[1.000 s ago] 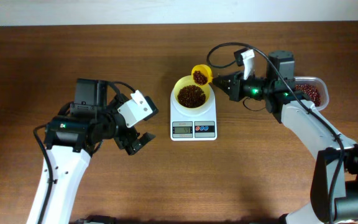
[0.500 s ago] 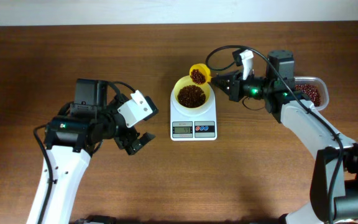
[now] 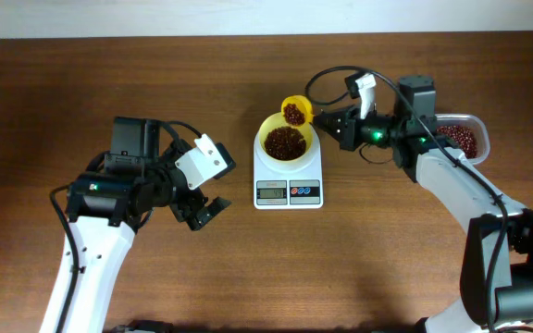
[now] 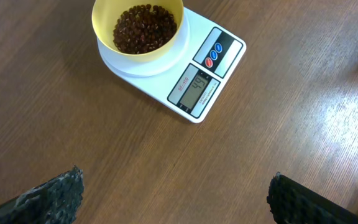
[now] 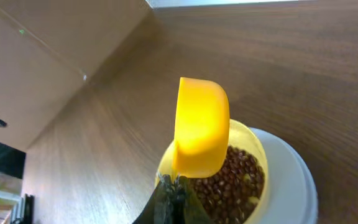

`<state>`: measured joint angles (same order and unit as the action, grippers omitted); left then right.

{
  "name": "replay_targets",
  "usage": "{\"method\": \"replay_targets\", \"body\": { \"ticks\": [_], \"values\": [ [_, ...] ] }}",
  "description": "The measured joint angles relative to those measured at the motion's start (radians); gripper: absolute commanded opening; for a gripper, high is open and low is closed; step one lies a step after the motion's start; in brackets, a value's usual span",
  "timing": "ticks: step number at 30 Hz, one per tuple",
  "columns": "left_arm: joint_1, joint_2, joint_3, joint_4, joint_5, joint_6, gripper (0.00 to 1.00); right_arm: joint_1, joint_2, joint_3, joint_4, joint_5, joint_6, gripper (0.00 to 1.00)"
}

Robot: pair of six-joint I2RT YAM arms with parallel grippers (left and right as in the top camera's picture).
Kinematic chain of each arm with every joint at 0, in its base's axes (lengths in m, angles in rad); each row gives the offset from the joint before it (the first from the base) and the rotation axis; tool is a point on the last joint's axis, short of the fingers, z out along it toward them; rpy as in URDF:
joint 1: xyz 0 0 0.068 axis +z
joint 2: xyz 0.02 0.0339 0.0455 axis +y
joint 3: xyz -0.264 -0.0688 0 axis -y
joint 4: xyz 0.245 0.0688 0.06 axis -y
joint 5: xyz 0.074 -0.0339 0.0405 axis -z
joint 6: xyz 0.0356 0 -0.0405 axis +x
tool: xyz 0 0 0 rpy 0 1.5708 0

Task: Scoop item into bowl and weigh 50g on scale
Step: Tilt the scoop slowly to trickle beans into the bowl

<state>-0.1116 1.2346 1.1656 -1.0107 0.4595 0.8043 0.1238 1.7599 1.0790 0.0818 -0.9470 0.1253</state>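
Note:
The pale yellow bowl [image 3: 287, 141] holds dark red-brown beans [image 3: 286, 142] and stands on the white scale [image 3: 288, 191]. In the left wrist view the bowl [image 4: 104, 18] is at the top, and the display on the scale [image 4: 197, 87] reads 49. My right gripper [image 3: 325, 121] is shut on the handle of a small yellow scoop [image 3: 295, 111], which carries beans and hangs over the bowl's far right rim. In the right wrist view the scoop [image 5: 201, 124] hovers above the beans [image 5: 229, 177], with the gripper [image 5: 176, 193] below it. My left gripper [image 3: 206, 211] stays open and empty, left of the scale; its fingertips [image 4: 64, 190] frame bare wood.
A clear plastic tub [image 3: 464, 139] with more beans sits at the far right behind the right arm. A black cable loops above the right wrist [image 3: 336, 79]. Brown table wood surrounds the scale.
The scoop and right gripper have drifted slightly left toward the bowl. The left arm has not moved.

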Motion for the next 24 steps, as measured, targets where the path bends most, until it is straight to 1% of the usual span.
{"method": "replay_targets", "body": {
  "ticks": [1, 2, 7, 9, 11, 19, 22, 24],
  "values": [
    [0.0, 0.0, 0.0, 0.0, 0.0, 0.0, 0.99, 0.0, 0.0, 0.0, -0.003, -0.001, 0.01, 0.04],
    [0.0, 0.0, 0.0, 0.0, 0.0, 0.0, 0.99, 0.003, 0.001, 0.002, -0.056, 0.027, 0.006, 0.04],
    [0.0, 0.0, 0.0, 0.0, 0.0, 0.0, 0.99, 0.005, 0.004, 0.001, -0.051, 0.042, 0.002, 0.04],
    [0.0, 0.0, 0.0, 0.0, 0.0, 0.0, 0.99, 0.005, 0.004, 0.001, -0.011, 0.006, 0.003, 0.04],
    [0.0, 0.0, 0.0, 0.0, 0.0, 0.0, 0.99, 0.005, 0.005, 0.002, -0.048, 0.026, 0.002, 0.04],
    [0.0, 0.0, 0.0, 0.0, 0.0, 0.0, 0.99, 0.005, 0.006, 0.002, -0.068, 0.044, 0.001, 0.04],
    [0.0, 0.0, 0.0, 0.001, 0.0, 0.0, 0.99, 0.005, 0.007, 0.001, -0.004, -0.004, 0.001, 0.04],
    [0.0, 0.0, 0.0, 0.0, 0.0, 0.0, 0.99, 0.006, 0.009, 0.002, -0.063, 0.017, -0.002, 0.04]
  ]
}}
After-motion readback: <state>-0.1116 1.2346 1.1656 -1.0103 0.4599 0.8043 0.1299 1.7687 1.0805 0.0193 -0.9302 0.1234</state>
